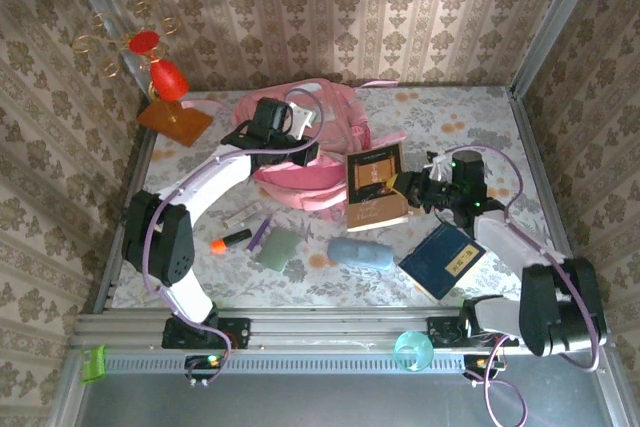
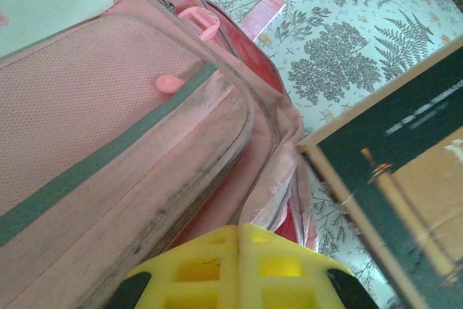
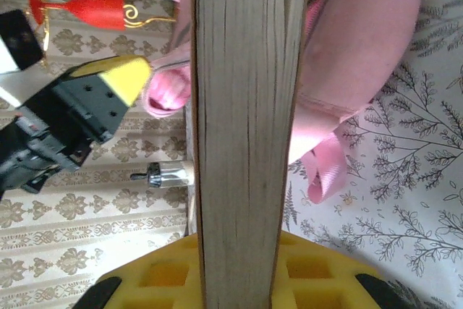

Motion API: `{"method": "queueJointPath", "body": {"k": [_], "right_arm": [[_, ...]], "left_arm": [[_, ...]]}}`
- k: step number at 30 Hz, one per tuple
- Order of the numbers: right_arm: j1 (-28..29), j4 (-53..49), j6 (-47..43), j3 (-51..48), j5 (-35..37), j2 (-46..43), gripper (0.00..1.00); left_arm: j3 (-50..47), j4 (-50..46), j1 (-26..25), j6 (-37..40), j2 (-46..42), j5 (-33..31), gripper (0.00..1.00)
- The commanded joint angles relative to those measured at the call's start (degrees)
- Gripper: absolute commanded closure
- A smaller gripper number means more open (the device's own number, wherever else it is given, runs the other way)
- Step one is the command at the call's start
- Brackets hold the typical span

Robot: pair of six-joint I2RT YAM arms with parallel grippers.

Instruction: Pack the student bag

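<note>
Your left gripper (image 2: 239, 265) is pinching the open edge of the student bag (image 2: 108, 106); your right gripper (image 3: 240, 274) is clamping a book (image 3: 242, 106) right against it.

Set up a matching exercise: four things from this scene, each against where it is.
1 student bag
2 brown book
3 dark blue book
4 teal cup

A on the near rail
B clamped in the right gripper
C at the left gripper
D lying flat beside the pale blue pouch

Pairs: 1-C, 2-B, 3-D, 4-A
</note>
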Motion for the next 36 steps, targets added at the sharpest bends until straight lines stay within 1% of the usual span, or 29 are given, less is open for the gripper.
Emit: {"method": "queueJointPath", "body": {"k": [1,6,9,12,17,21,23,26,29,31,32,34,35,36], "right_arm": [[0.01,-4.31,-2.01,-0.38,-3.39,-3.97,1.0],[4.39,-0.04,0.72,-4.13,-3.25,-4.05,1.0],[7.31,3.65,3.31,-5.13,-1.52,-2.53,1.0],[9.37,9.26,6.38,-4.41,0.79,1.19,1.0],[11.4,23.89,14.3,-1.76,3.85,9.71,1.0],[12.11,28.34,16.59,0.75,8.45,15.88,1.0],[12.32,34.62,19.96,1.4,10.57,19.48,1.0],[12.92,47.74,25.51,1.97,13.32,25.71,1.0],[13.25,56.95,27.79,2.81,13.9,29.95,1.0],[13.44,57.67,26.51,3.2,14.05,30.4,1.0],[13.55,56.57,25.36,3.41,13.84,29.95,1.0],[13.78,53.34,23.11,3.51,13.82,28.38,1.0],[13.9,51.6,21.87,3.56,13.82,27.34,1.0],[13.93,49.85,20.97,3.64,13.89,26.43,1.0]], "left_arm": [[2.07,3.92,-0.39,-0.28,-3.23,-0.01,1.0],[1.97,4.02,-0.39,-0.23,-2.83,-0.19,1.0],[1.72,4.04,-0.39,-0.37,-2.91,-0.23,1.0],[1.08,4.66,-0.56,-0.53,-3.11,0.27,1.0],[-0.18,5.01,-0.91,-0.19,-3.54,1.43,1.0],[-2.06,6.3,-1.22,-0.22,-4.33,3.21,1.0],[-3.3,6.82,-1.44,0.23,-4.75,3.65,1.0],[-5.17,7.35,-1.53,1.3,-4.93,4.37,1.0],[-5.67,6.2,-1.57,3.66,-4.71,3.76,1.0],[-5.59,4.98,-1.54,6.14,-4.53,3.12,0.89],[-5.5,4.3,-1.62,7.45,-4.41,2.97,0.8],[-5.26,3.6,-1.62,9.36,-3.91,2.85,0.68],[-4.79,2.79,-1.66,10.46,-3.38,2.99,0.64],[-4.25,2.05,-1.84,11.35,-2.89,3.11,0.61]]}}
